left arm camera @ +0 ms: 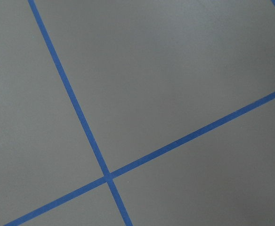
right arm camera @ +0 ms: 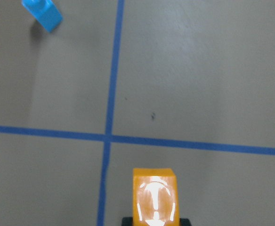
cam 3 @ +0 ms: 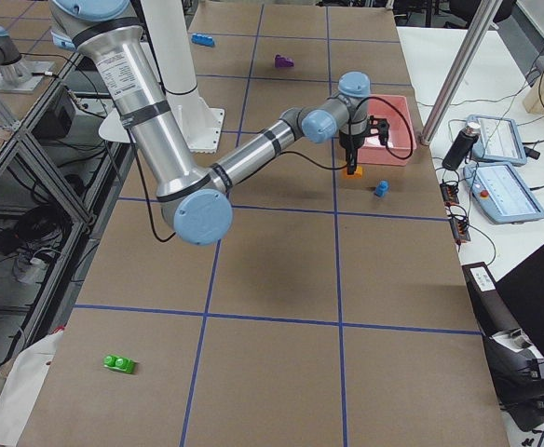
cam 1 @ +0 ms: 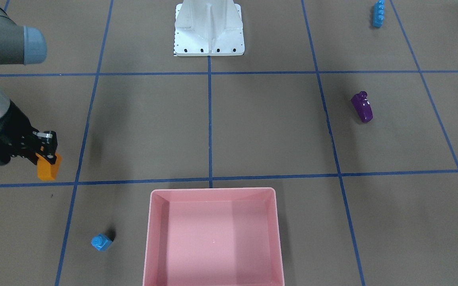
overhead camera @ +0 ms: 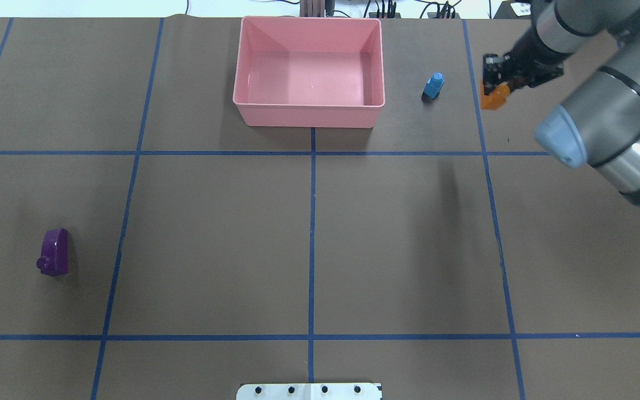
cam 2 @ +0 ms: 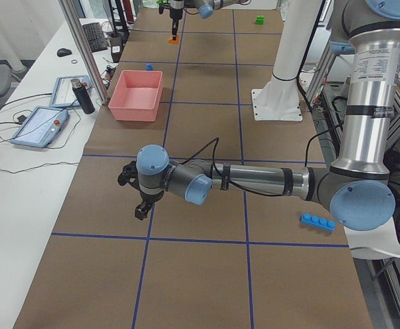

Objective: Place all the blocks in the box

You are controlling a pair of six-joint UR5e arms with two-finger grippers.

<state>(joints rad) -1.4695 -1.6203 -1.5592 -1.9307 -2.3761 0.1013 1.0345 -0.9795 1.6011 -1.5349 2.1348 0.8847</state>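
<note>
Right tool (cam 1: 47, 155) pinches orange block (cam 1: 48, 170), well apart from box (cam 1: 213, 190)

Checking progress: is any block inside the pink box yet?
No, the pink box holds nothing; the orange block is in the right gripper, off to its side.

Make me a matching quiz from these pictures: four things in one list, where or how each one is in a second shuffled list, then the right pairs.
Things:
1. orange block
2. small blue cube
3. purple block
4. pink box

Place or state:
A. empty, nothing inside it
B. on the robot's left half of the table, far from the pink box
C. held in the right gripper
D. on the table, between the pink box and the right gripper

Pairs: 1-C, 2-D, 3-B, 4-A
</note>
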